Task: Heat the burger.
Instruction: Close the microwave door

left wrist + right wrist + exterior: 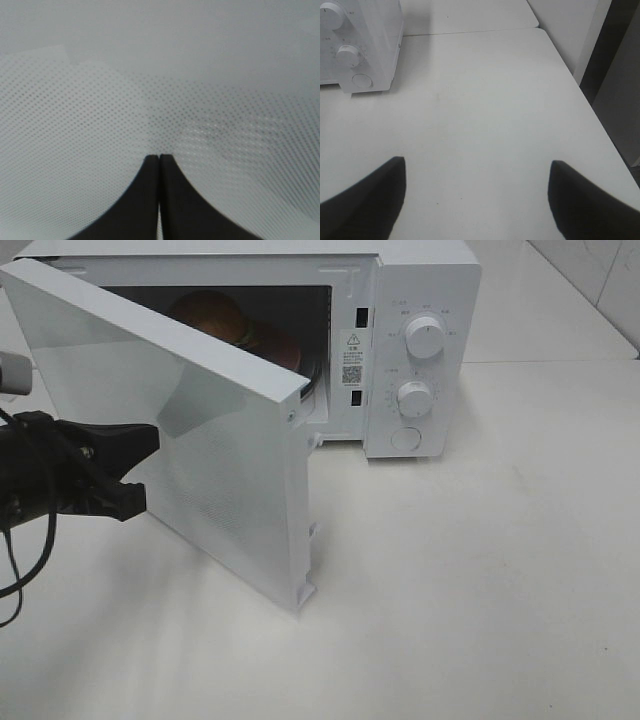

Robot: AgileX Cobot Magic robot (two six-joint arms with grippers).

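Observation:
The burger (212, 313) sits inside the white microwave (420, 300), its golden-brown bun showing over the top edge of the open door (230, 470). A reddish plate (287, 347) edge shows beside it in the cavity. My left gripper (150, 440) is shut and empty, its tips at the door's outer face. In the left wrist view the left gripper (159, 158) has both fingers pressed together, right against the door's dotted mesh panel (100, 125). My right gripper (476, 162) stands open over the bare table, with nothing between its fingers.
The microwave's two knobs (425, 338) and round button (405, 438) are on its right panel, also seen as the control panel (350, 55) in the right wrist view. The white table (480, 570) spreads in front; the table edge (580, 95) drops off by a wall.

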